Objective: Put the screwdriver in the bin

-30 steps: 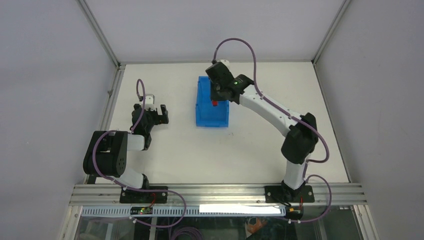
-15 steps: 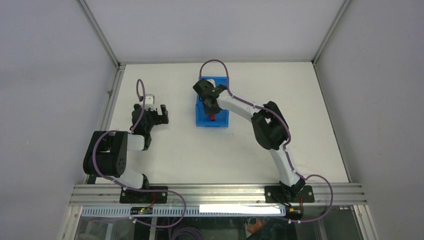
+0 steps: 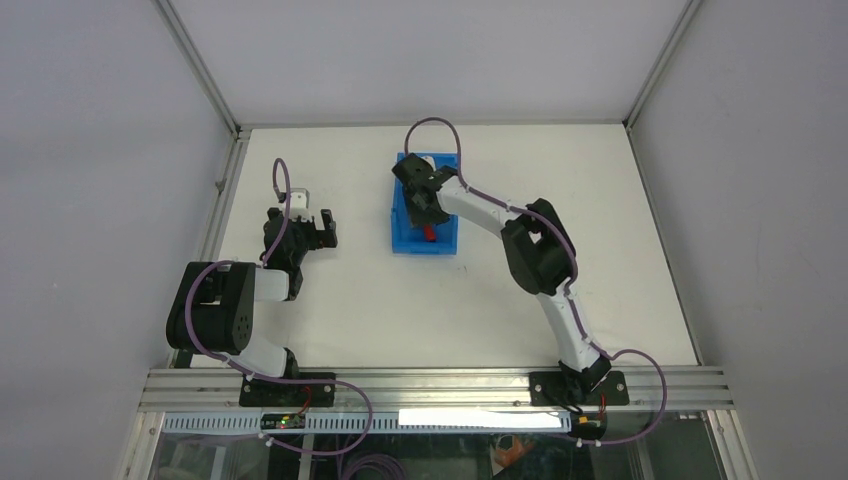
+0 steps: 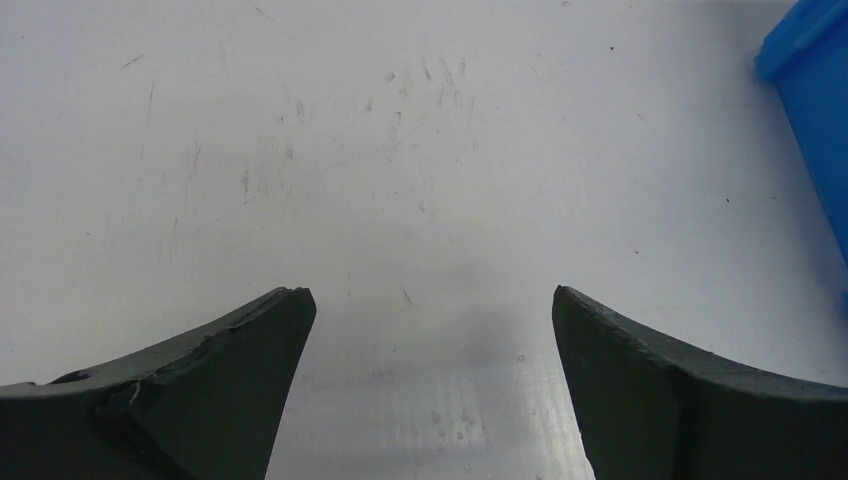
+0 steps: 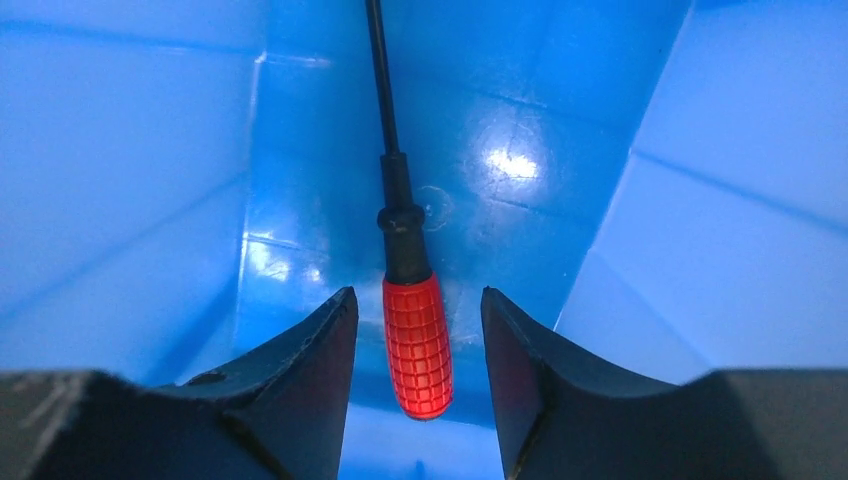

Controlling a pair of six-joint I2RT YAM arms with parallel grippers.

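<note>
In the top external view, the right arm is reaching across the white counter (image 3: pixel 400 310) with its pincer (image 3: pixel 420 205) lowered inside the translucent blue bin (image 3: pixel 405 240). The red handle of the screwdriver (image 3: pixel 430 236) is showing in the bin's near end, just below that pincer. The left arm is sitting folded well to the left, its pincer (image 3: pixel 318 228) hanging spread over bare counter, apart from the bin. In the left wrist view, the left pincer (image 4: pixel 430 292) is gaping wide with nothing between its fingers, the scuffed counter (image 4: pixel 400 150) is lying beneath, and a corner of the bin (image 4: pixel 815 90) is showing at the upper right. In the right wrist view, the screwdriver (image 5: pixel 417 345) is lying on the bin's floor, its thin dark shaft pointing away. The right pincer (image 5: pixel 418 292) is standing released around the red handle, with a slim gap showing on each side, and the bin's blue walls (image 5: pixel 120 180) are rising on both sides.
</note>
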